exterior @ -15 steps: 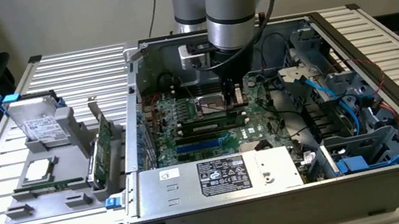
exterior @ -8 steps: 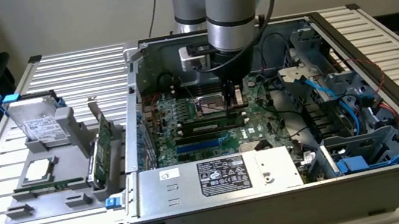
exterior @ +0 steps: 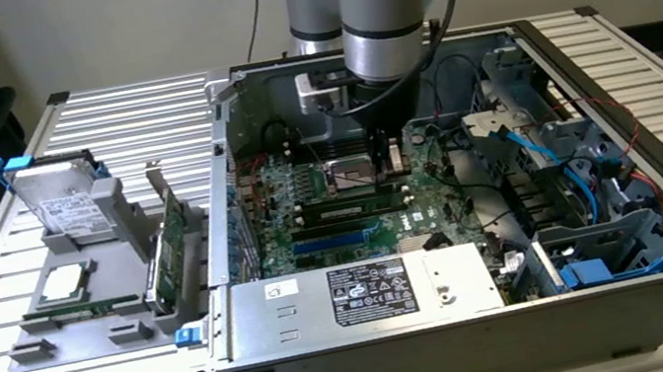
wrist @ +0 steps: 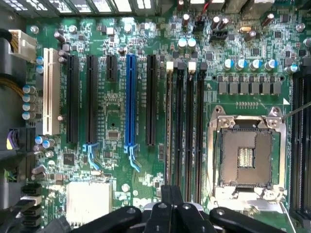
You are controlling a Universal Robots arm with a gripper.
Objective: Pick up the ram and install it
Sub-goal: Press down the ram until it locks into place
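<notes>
The ram (exterior: pixel 343 212), a slim green stick with dark chips, stands in one of the black memory slots on the motherboard (exterior: pixel 305 190) inside the open computer case. In the wrist view it shows edge-on as a thin olive line (wrist: pixel 169 121) in the slot beside the other long black slots. My gripper (exterior: pixel 395 148) hangs inside the case from the arm, just above the board near one end of those slots. In the wrist view its black fingers (wrist: pixel 171 196) are pressed together over the slot ends, with nothing between them.
The empty CPU socket (wrist: pixel 245 155) lies beside the memory slots. Blue and black cables (exterior: pixel 540 153) and drive bays fill the case at the exterior view's right. Outside the case, on the exterior view's left, a grey tray (exterior: pixel 31 348) holds a hard drive (exterior: pixel 62 204), a chip and an upright green expansion card (exterior: pixel 168 242).
</notes>
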